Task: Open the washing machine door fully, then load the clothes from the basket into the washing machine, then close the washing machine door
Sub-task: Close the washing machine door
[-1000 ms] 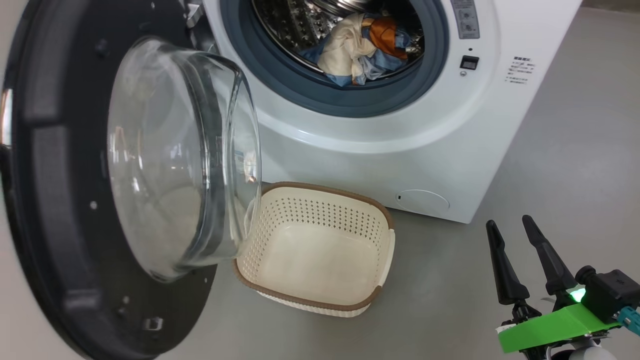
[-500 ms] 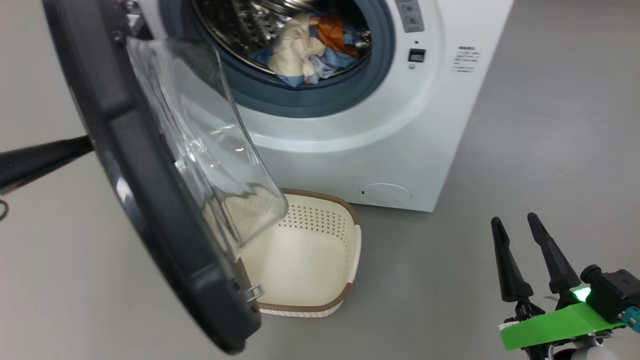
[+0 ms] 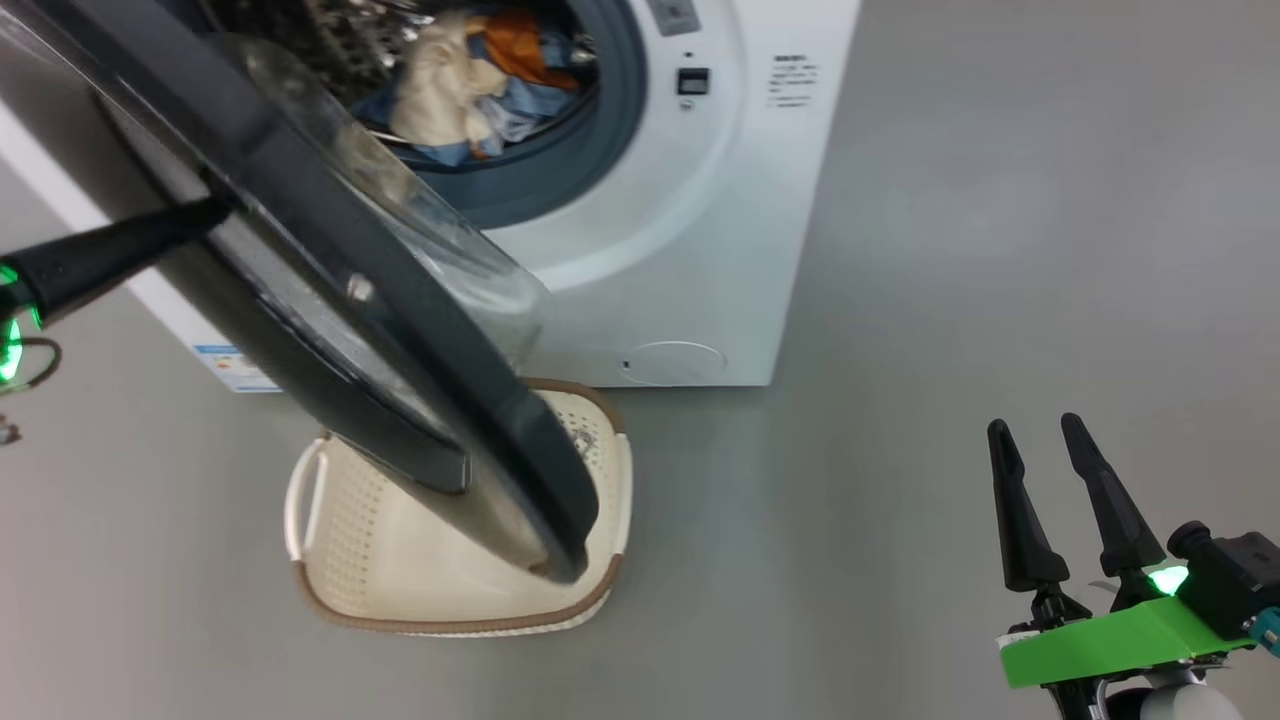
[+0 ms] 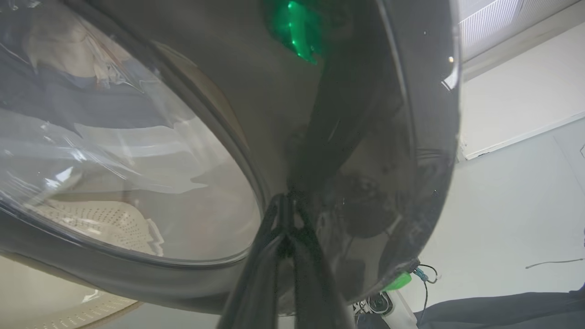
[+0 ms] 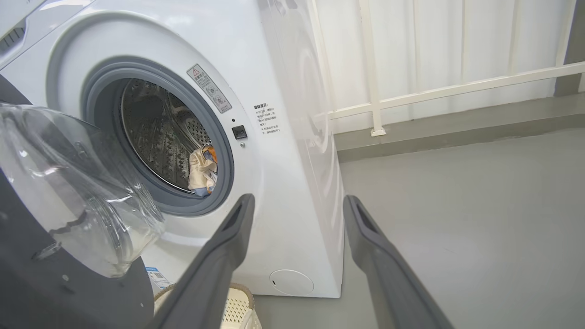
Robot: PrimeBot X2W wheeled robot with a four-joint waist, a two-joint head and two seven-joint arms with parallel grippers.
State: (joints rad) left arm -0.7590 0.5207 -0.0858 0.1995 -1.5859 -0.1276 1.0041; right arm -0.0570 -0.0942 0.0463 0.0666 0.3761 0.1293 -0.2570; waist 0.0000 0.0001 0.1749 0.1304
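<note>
The washing machine (image 3: 680,230) stands at the top of the head view, and the clothes (image 3: 470,80) lie inside its steel drum. The washing machine door (image 3: 400,340) hangs about halfway swung, its black rim slanting across the basket (image 3: 340,590), which shows no clothes in it. My left gripper (image 3: 215,213) is shut, its tip pressed against the door's outer face; in the left wrist view the left gripper (image 4: 287,201) touches the glossy rim (image 4: 365,137). My right gripper (image 3: 1035,428) stands open at the lower right, apart from everything, with nothing between its fingers (image 5: 233,228).
Bare grey floor (image 3: 1000,200) stretches to the right of the machine. In the right wrist view a white railing (image 5: 374,105) and a pale wall stand behind the machine. The basket (image 5: 235,310) sits close to the machine's front, under the door.
The door has swung from wide open toward the machine, with my shut left gripper coming against its outer face. The head camera has shifted too. The right gripper has moved a short way.
</note>
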